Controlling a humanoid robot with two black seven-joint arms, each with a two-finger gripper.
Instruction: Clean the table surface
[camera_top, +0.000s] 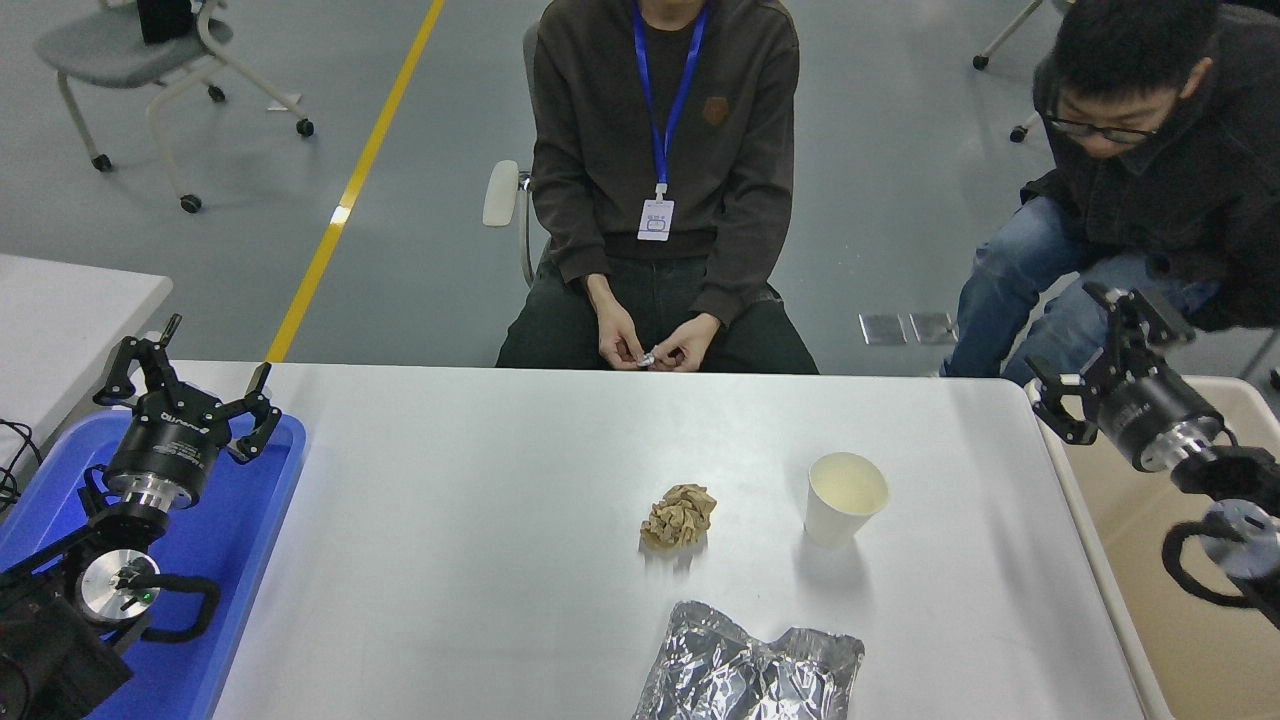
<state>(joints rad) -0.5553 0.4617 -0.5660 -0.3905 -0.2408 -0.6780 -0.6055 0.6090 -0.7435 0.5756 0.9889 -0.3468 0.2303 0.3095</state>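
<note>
Both my grippers' jaws spread wide, right gripper (1105, 365) right of the paper cup (846, 497) on the table surface (480, 520), left gripper (185, 385) parked far left of cup.

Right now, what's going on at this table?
Nothing is being handled yet. The table surface carries a crumpled brown paper ball, an upright paper cup and a silver foil bag at the near edge. The right gripper hangs open over the beige bin beside the table, the left gripper open over the blue tray. Two people sit on the far side.
</note>
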